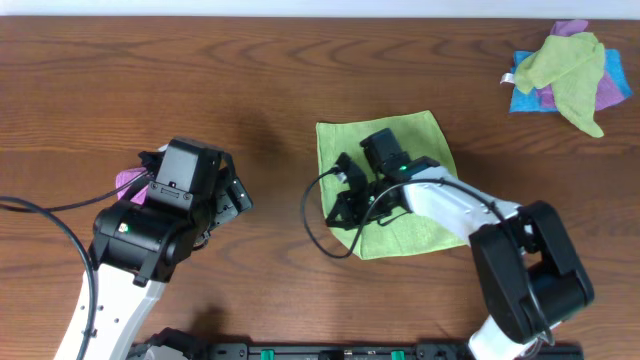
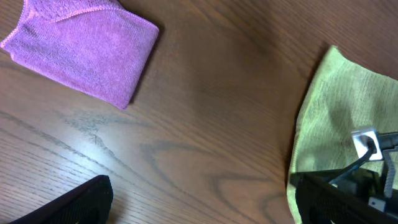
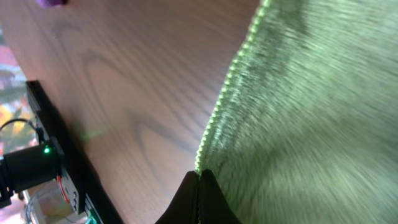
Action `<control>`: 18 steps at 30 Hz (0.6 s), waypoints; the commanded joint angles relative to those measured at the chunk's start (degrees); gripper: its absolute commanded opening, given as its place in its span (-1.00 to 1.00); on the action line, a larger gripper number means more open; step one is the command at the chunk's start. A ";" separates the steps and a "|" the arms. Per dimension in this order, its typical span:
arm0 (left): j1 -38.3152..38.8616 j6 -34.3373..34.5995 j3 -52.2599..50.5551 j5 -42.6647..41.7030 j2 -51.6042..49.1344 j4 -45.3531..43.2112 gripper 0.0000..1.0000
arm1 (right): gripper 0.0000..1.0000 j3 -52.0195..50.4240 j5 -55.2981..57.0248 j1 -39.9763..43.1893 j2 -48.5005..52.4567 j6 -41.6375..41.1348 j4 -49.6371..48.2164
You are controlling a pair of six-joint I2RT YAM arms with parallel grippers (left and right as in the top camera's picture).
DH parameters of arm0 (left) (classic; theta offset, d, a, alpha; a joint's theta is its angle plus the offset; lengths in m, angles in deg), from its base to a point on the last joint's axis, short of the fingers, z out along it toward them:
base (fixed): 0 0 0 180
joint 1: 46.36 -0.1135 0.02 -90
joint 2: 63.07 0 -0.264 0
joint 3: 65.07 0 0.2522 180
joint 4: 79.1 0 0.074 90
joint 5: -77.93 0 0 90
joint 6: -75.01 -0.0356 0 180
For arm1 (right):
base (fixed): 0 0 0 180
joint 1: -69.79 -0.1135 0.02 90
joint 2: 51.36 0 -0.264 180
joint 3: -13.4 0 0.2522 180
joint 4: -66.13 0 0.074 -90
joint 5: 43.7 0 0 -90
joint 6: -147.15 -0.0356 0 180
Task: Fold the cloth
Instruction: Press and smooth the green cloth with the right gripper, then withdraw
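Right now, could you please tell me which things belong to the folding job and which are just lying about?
In the job: the cloth, lime green; right gripper, shut on its edge; left gripper, open.
Lying about: folded purple cloth; heap of coloured cloths, far right.

A folded pink-purple cloth (image 2: 84, 53) is lying on the wooden table (image 2: 205, 124) at upper left. The lime-green cloth (image 2: 348, 106) is lying at right, well apart. The left claw (image 2: 199, 202) is standing wide open, with one dark finger (image 2: 81, 202) showing at lower left.
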 commanded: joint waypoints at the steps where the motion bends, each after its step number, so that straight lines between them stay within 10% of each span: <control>1: -0.66 -1.66 0.52 1.22 0.11 0.13 0.91 | -0.97 -0.09 -2.03 -3.45 0.39 -3.63 -1.84; 4: -0.98 -1.66 0.52 1.22 0.11 0.15 0.90 | -0.91 -0.09 -2.01 -6.34 0.39 -6.43 -5.49; 10: -1.01 -1.68 0.52 1.20 0.11 0.15 0.91 | -0.04 -0.09 -2.03 -10.03 0.39 -10.88 -11.72; 18: -1.01 -2.21 0.52 1.20 0.11 0.17 0.91 | 0.08 0.52 -4.00 -10.12 -0.15 -14.75 -14.36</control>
